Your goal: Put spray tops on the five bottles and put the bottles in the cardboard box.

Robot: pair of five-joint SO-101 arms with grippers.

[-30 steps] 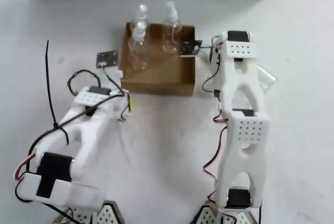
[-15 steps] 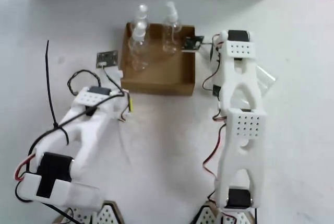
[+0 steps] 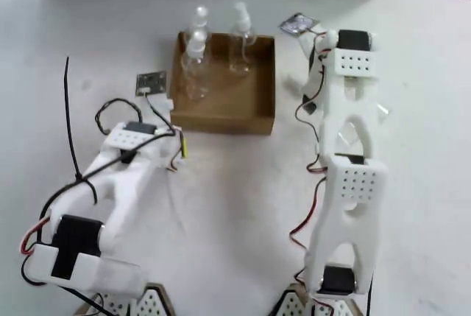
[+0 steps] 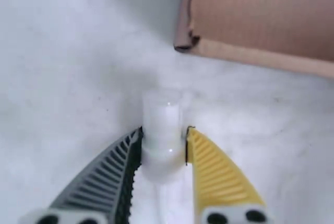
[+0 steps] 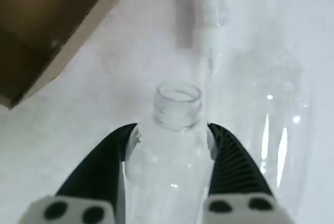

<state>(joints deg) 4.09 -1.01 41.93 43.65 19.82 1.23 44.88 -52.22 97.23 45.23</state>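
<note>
Three capped bottles (image 3: 195, 73) in box (image 3: 221, 121), right gripper (image 5: 172, 132) clasping clear uncapped bottle (image 5: 177, 104), left gripper (image 4: 163, 136) pinching seemingly white spray top (image 4: 163, 113)

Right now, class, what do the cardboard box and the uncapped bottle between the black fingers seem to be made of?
Cardboard box: brown paperboard, matte; dull surface, raw folded edges.
Uncapped bottle: probably clear plastic, glossy; the table shows through it and bright glints sit on it.

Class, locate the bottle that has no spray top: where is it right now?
In the right wrist view, the uncapped bottle sits clamped in the right end effector, near the cardboard box, with another bottle beside it.
</note>
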